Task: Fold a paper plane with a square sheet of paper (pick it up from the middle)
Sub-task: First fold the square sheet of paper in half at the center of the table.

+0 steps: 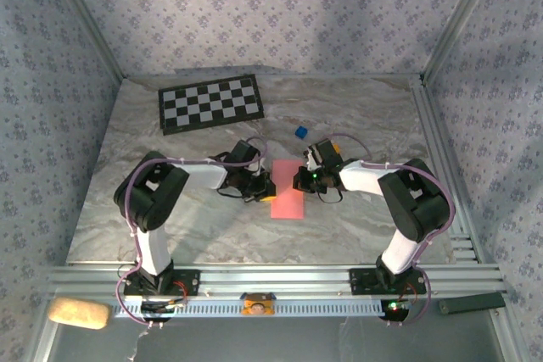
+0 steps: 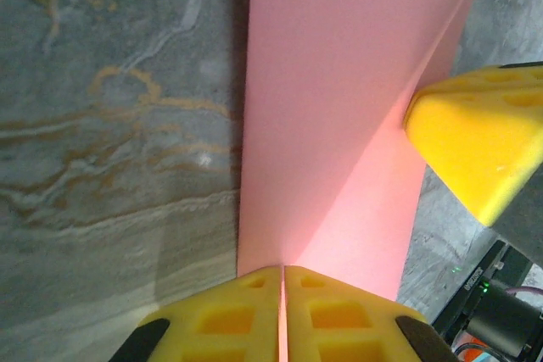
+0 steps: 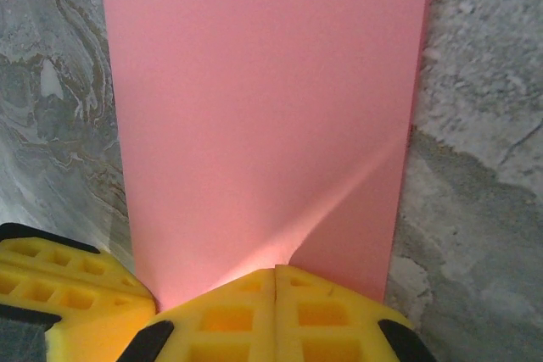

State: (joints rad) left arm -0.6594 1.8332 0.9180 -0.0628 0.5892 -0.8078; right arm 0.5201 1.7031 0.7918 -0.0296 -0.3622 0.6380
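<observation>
The pink sheet [image 1: 288,197] lies mid-table, between our two claws, and from the top cam it looks like a tall rectangle. Our left claw [image 1: 261,188] is on its left edge and our right claw [image 1: 299,181] is on its right edge, up towards the far end. On the left wrist cam the left claw [image 2: 282,311] has its yellow fingers pressed together with the sheet [image 2: 339,125] nipped between them. Same deal on the right wrist cam: the right claw [image 3: 276,315] is clamped on the sheet [image 3: 263,108], with a soft ridge fanning out from the pinch. The rest of the sheet lies on the marble table [image 1: 365,125]. Further back there's a checkerboard [image 1: 210,102] far left, and a small blue block [image 1: 300,131] just behind the right claw.
</observation>
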